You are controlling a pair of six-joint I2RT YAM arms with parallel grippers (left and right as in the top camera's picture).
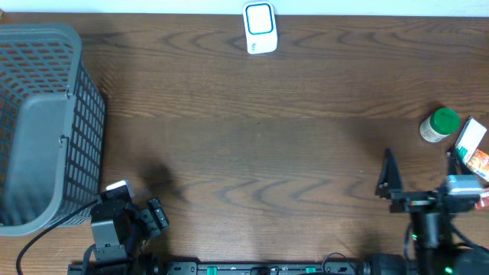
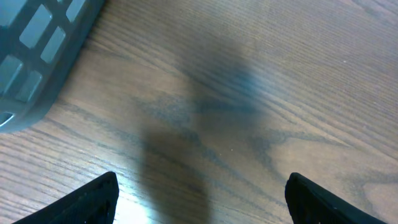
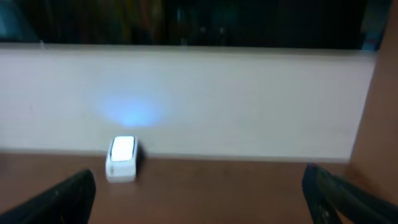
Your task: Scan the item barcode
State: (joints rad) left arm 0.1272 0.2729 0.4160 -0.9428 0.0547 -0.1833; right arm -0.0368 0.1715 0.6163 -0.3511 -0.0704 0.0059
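The barcode scanner point(image 1: 260, 29), a small white unit with a blue-framed face, stands at the table's far edge; in the right wrist view the scanner point(image 3: 122, 159) sits lit against the back wall. At the right edge lie items: a green-lidded white bottle point(image 1: 439, 124), a white and green box point(image 1: 471, 137) and an orange pack point(image 1: 480, 163). My right gripper point(image 1: 420, 166) point(image 3: 199, 196) is open and empty just left of them, pointing at the far wall. My left gripper point(image 1: 153, 218) point(image 2: 202, 199) hangs open and empty over bare wood at the front left.
A grey mesh basket point(image 1: 76, 99) fills the left side of the table, and its corner point(image 2: 37, 50) shows close to my left gripper. A pale wall point(image 3: 199, 99) rises behind the scanner.
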